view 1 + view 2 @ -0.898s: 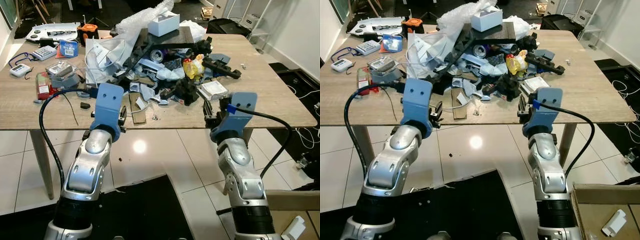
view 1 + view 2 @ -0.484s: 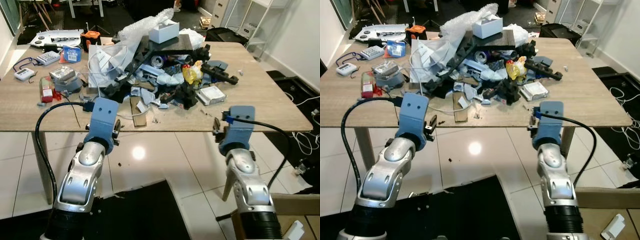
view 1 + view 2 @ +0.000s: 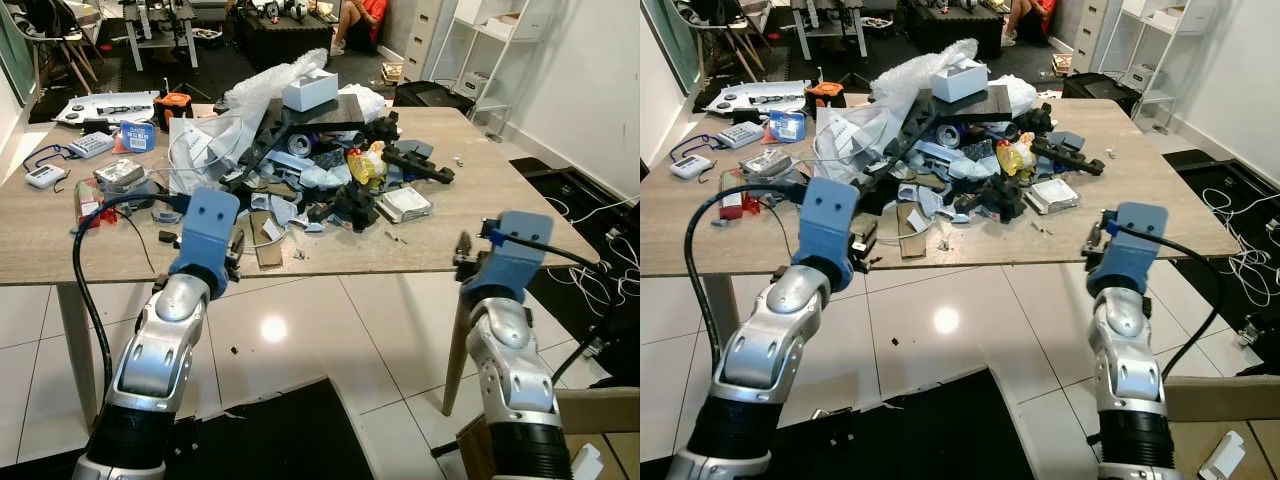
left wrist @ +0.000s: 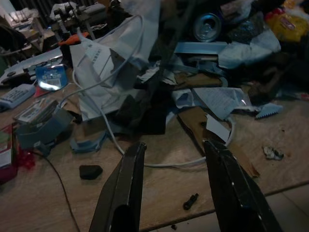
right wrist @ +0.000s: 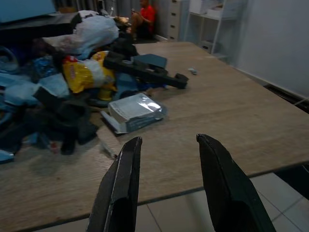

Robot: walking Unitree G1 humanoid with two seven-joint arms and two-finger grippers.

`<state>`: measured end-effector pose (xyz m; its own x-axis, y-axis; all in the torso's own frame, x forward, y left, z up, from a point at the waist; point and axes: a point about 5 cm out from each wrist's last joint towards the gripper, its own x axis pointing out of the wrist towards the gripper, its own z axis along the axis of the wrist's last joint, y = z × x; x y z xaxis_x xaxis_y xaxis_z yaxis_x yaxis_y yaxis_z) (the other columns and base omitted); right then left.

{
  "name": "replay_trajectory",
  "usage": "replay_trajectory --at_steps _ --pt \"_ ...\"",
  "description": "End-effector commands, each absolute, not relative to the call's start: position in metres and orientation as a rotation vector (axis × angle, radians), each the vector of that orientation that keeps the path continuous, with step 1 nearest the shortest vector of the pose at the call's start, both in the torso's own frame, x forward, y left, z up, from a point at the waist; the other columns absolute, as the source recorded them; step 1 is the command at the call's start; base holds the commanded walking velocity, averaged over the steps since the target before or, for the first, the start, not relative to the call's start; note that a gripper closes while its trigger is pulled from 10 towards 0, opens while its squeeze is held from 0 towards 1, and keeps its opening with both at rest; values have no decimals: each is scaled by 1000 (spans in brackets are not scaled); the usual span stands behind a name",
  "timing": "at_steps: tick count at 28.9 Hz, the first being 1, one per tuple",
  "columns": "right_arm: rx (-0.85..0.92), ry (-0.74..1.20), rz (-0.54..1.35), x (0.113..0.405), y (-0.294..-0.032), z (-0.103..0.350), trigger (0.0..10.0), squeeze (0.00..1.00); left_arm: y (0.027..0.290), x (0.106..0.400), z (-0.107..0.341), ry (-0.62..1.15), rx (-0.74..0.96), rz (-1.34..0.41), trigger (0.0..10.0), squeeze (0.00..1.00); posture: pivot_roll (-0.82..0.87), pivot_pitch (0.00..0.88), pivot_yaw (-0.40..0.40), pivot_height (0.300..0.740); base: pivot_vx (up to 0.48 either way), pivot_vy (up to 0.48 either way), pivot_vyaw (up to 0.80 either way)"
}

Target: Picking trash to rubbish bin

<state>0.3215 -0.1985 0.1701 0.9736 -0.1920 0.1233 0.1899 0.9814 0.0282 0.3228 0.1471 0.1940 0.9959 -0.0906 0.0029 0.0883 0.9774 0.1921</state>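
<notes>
Both tools [image 4: 174,188] [image 5: 166,186] open, facing trash pile [image 3: 320,160] on table [image 3: 500,210].

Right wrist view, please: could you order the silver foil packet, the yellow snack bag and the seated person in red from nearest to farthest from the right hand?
1. Silver foil packet, just ahead of the right hand on the table.
2. Yellow snack bag, farther in, in the pile.
3. Person in red, beyond the table, on the floor.

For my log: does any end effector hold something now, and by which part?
Nothing is held. The left end effector and the right end effector are both open and empty before the table.
</notes>
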Motion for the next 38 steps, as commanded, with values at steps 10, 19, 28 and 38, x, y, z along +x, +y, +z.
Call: replay_trajectory --at_steps 10,19,28,38 --pt "24 -140 29 327 -165 178 10000 0 120 323 205 -85 101 -261 10000 0 77 34 -21 740 86 0 0" --pt "17 -134 48 332 -160 178 10000 0 121 323 202 -60 120 -272 10000 0 87 46 -18 740 377 0 0" --pt "26 -135 38 335 -158 179 10000 0 120 325 203 -62 133 -300 10000 0 92 50 4 740 395 0 0" --pt "13 -133 49 336 -156 181 10000 0 116 326 204 -63 129 -308 10000 0 92 59 2 740 392 0 0"
